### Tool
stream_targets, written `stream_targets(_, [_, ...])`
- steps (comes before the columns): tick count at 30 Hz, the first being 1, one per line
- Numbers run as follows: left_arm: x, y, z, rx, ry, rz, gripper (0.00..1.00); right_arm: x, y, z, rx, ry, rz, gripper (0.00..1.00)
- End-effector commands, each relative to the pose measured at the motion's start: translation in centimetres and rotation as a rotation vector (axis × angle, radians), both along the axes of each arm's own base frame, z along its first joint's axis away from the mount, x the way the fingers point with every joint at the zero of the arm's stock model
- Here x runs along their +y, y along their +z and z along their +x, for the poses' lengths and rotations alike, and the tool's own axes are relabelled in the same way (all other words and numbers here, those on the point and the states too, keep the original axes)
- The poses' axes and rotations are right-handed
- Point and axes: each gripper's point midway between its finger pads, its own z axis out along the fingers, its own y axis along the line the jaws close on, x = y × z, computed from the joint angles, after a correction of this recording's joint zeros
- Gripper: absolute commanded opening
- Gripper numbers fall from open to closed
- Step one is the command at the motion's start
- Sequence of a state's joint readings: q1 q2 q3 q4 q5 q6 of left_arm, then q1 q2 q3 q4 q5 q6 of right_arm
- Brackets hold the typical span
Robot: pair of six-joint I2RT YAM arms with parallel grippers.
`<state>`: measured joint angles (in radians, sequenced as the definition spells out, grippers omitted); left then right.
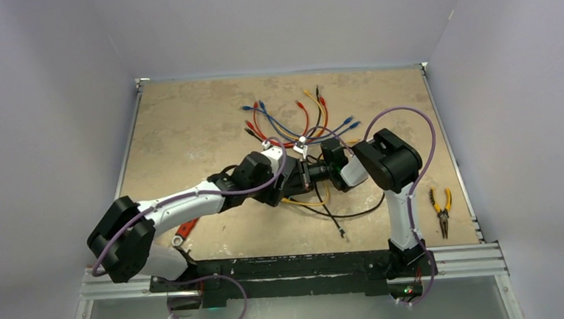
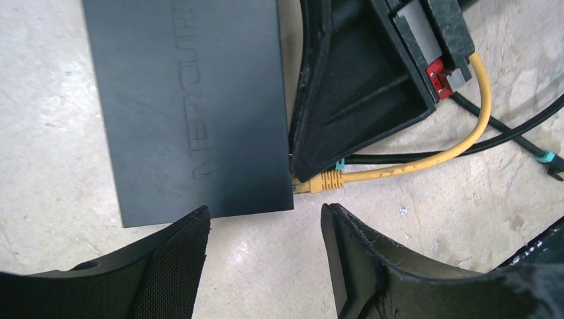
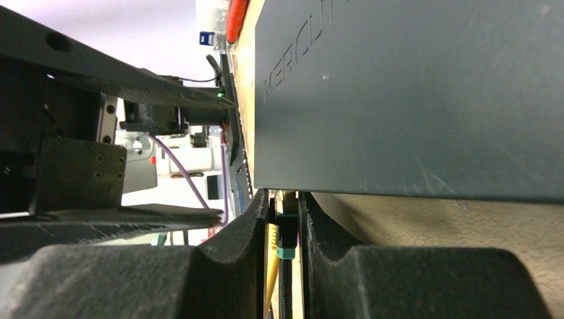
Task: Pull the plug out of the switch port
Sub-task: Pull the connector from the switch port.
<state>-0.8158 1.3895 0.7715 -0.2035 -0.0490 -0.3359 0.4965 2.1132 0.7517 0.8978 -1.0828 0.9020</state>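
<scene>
Top view: left gripper [image 1: 272, 192] and right gripper [image 1: 323, 173] meet nose to nose mid-table [image 1: 189, 135], masking what lies between them; loose cables [image 1: 299, 121] fan out at twelve o'clock; pliers [image 1: 440, 210] sit at three o'clock.

Left wrist view: here's the switch [image 2: 186, 106], flat on the table at ten o'clock, sockets along its three o'clock edge; a yellow plug [image 2: 322, 182] sits in the nearest socket; the left gripper hangs well apart, nothing between its fingers.

Right wrist view: the right gripper is pinched almost closed on the plug [image 3: 286, 234], black with a teal boot, at six o'clock right under the switch's edge; it looks not yet out.

Handling, by my reckoning: the plug is small, hard and slick, its latch brittle, its cable soft; take the body, never the cable; the switch looks light and likely to slide, so brace it.
</scene>
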Motion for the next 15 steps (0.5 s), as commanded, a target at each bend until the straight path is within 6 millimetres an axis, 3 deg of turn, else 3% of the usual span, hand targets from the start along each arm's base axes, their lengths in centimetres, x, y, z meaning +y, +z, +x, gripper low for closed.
stream_targets(1, [-1.7,0.7,0.6,-0.047,-0.062,0.017,0.62,0.2,0.0,0.2,-0.035,-0.002,-0.011,0.0])
stream_targets(9, [-0.4,-1.5,0.8,-0.051,-0.022,0.146,0.55,0.2,0.5,0.1,-0.041,0.007,-0.004,0.0])
stream_targets(15, [2.0,-2.7,1.6,-0.084,0.072,0.27,0.46,-0.1,0.5,-0.3,-0.042,0.025,-0.01,0.0])
